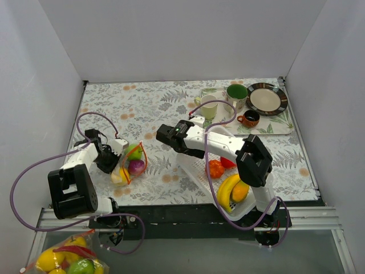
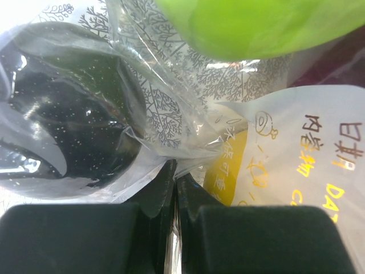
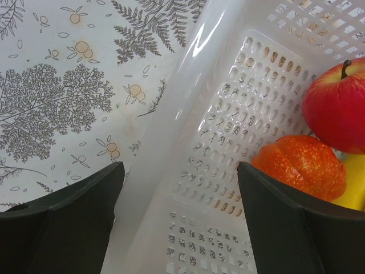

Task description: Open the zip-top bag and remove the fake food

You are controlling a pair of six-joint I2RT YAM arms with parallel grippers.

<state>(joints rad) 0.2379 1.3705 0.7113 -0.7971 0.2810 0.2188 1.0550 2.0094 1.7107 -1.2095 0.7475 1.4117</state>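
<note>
The zip-top bag (image 1: 132, 164) lies on the patterned cloth at the left, its red zip strip bent around its mouth. Inside it I see green, purple and yellow fake food. My left gripper (image 1: 114, 155) is shut on the bag's left edge. In the left wrist view the fingertips (image 2: 162, 182) pinch a fold of clear plastic (image 2: 171, 108), with a green fruit (image 2: 256, 23) and a dark purple one (image 2: 63, 125) behind it. My right gripper (image 1: 173, 141) is open and empty over the white basket's rim (image 3: 188, 114). More fake food lies in the basket: a red apple (image 3: 336, 108), an orange piece (image 3: 302, 165) and a banana (image 1: 227, 191).
The white perforated basket (image 1: 197, 171) stands at the front right under the right arm. A tray (image 1: 279, 128) at the back right holds cups and a striped plate (image 1: 266, 98). A second bag of yellow and green fruit (image 1: 68, 258) lies below the table's front edge.
</note>
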